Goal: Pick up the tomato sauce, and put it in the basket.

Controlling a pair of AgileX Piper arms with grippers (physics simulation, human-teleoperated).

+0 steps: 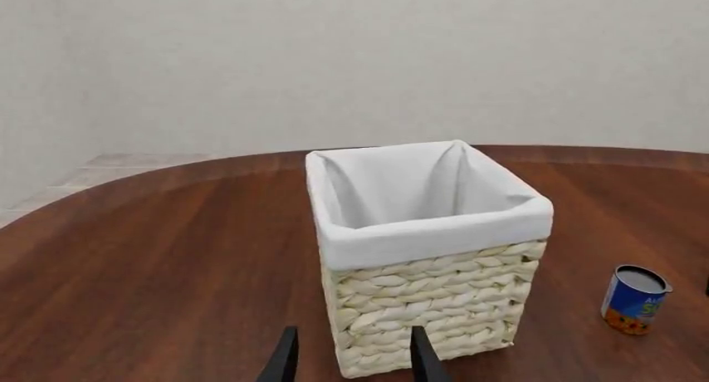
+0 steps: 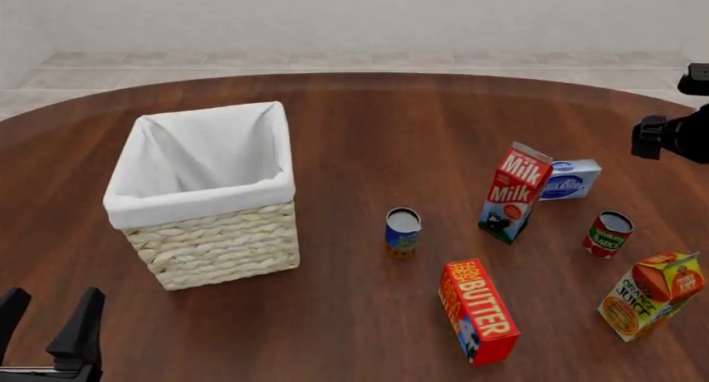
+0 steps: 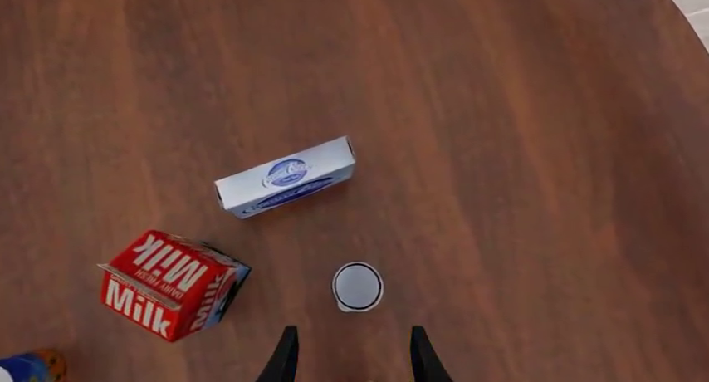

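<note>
The small red tomato sauce can (image 2: 608, 233) stood on the brown wooden worktop (image 2: 366, 124), apparently below the open right end effector (image 3: 348, 357), well apart from the pale woven basket (image 2: 212, 195).

Even, bright, diffuse light fills all three views; no glare on the table (image 2: 366, 116); shadows are faint and soft, a slight darkening at the foot of the basket (image 2: 211, 249) beyond the left gripper's fingers (image 1: 426, 357); edges are sharp throughout, without blur or edge distortion; small carton lettering stays unreadable.
</note>
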